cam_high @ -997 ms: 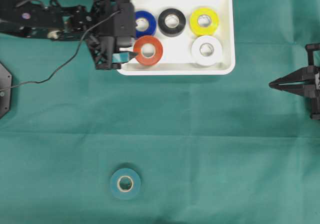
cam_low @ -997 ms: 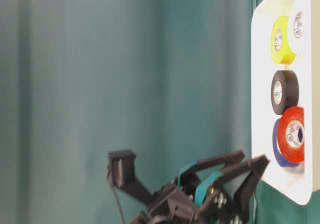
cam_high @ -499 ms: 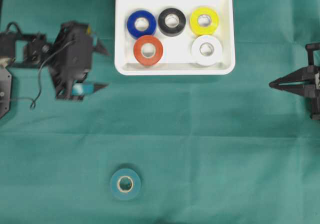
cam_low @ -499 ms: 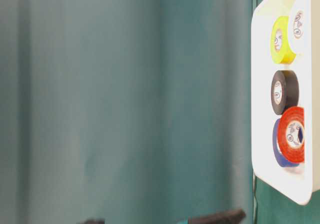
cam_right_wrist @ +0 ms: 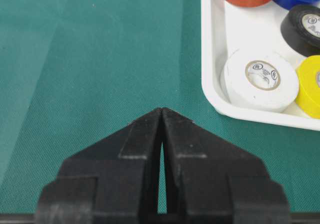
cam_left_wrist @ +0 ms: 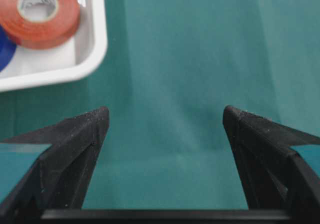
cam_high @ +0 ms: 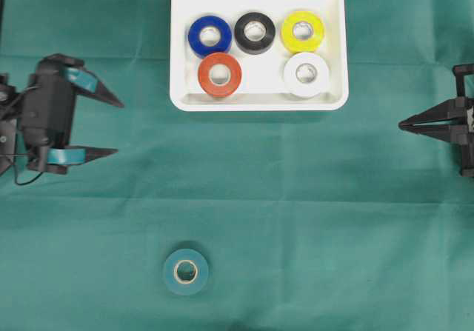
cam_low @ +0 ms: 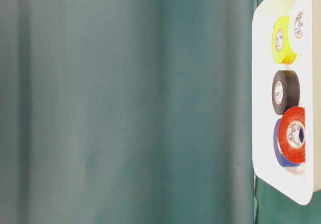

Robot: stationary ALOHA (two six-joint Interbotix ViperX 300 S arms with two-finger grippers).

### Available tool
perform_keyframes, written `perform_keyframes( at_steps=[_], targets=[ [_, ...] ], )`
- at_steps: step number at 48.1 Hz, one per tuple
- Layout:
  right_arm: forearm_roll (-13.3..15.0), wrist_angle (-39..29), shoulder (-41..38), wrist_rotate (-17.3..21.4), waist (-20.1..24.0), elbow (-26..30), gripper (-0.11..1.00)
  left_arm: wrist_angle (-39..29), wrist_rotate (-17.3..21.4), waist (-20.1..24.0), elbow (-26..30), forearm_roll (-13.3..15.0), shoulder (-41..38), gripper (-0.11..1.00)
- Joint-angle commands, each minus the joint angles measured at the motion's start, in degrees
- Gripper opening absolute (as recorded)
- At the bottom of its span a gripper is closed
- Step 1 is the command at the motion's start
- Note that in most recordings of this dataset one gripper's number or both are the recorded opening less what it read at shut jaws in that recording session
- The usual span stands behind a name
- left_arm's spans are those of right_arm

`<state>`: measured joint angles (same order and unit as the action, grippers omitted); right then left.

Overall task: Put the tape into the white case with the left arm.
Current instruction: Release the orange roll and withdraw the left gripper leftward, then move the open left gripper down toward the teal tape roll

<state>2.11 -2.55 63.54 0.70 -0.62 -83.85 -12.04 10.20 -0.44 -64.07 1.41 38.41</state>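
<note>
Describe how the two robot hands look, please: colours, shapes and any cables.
The left hand is black, with a lattice frame, two pointed fingers bearing teal strips, and a thin black cable. The right hand is all black, pointed, without teal strips.

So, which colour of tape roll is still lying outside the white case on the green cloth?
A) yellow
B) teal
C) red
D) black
B: the teal roll lies alone on the cloth, well below the white case, while the red, yellow and black rolls sit inside it.
</note>
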Motion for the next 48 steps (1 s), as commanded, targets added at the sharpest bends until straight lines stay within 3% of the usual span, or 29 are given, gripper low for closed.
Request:
perform_keyframes(
  at_steps=[1,19,36,48],
  targets=[
    [0.0,0.6,-0.3,0.1,0.0,0.6,-0.09,-0.1,-0.1,-0.3,-0.5,0.1,2.3,0.97],
    [0.0,0.6,-0.3,0.1,0.0,0.7,-0.09,-1.1,-0.2,-1.2,-1.9,0.1,4.3,0.97],
    [0.0,0.6,-0.4,0.1,-0.1,0.6,-0.09,-0.9,-1.8,-11.1,1.0,0.1,-3.7,0.96],
    [0.0,0.5,-0.3,0.0,-0.1,0.6,-0.09,-1.2,-2.8,-14.0,2.0,0.1,-6.9,0.96]
  ],
)
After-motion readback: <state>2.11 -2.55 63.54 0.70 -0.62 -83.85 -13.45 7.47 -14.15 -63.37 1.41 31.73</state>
